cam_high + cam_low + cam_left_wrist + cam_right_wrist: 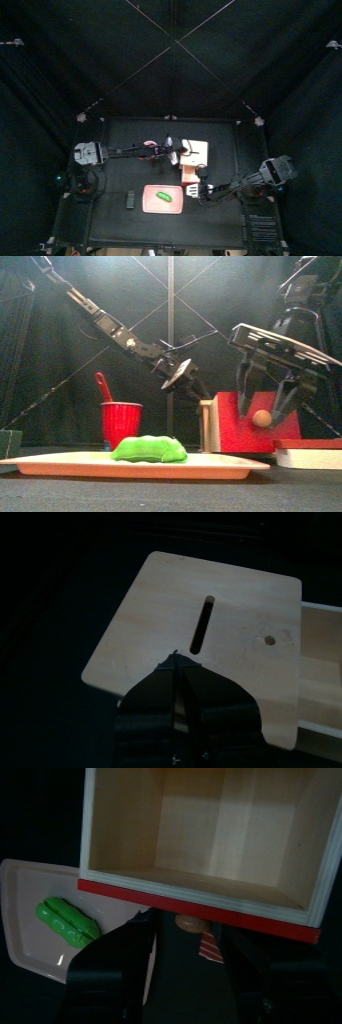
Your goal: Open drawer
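the right fingers (181,973) stand spread wide, holding nothing, just before the red front of the drawer (207,843), pulled out toward the counter's (127,135) front edge. the left fingers (183,677) press shut on the drawer unit's top.
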Robot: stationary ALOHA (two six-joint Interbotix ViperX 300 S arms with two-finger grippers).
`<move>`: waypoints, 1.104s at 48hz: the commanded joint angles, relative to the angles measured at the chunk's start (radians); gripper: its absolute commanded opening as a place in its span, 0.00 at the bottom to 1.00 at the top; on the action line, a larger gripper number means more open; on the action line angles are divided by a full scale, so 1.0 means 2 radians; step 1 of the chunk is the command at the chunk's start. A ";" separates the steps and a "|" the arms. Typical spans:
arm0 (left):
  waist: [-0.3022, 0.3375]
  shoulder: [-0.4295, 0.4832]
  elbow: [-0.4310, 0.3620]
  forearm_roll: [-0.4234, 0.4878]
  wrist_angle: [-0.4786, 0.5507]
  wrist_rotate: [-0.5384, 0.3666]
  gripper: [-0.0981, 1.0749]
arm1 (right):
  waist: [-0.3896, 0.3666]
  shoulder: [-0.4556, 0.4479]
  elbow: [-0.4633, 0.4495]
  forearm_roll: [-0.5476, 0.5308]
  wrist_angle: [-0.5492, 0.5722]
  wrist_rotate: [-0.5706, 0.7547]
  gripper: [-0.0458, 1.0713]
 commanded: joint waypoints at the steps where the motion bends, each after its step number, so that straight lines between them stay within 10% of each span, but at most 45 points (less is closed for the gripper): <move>1: 0.002 -0.002 -0.005 0.000 0.002 -0.001 0.45 | -0.001 -0.008 -0.008 -0.002 -0.001 -0.002 0.84; 39: 0.002 -0.008 -0.004 -0.001 -0.008 0.002 0.45 | 0.006 -0.038 -0.009 0.009 0.008 -0.008 0.84; 53: -0.001 -0.038 0.021 0.001 -0.087 0.003 0.45 | 0.010 -0.061 0.008 -0.001 0.025 -0.007 0.84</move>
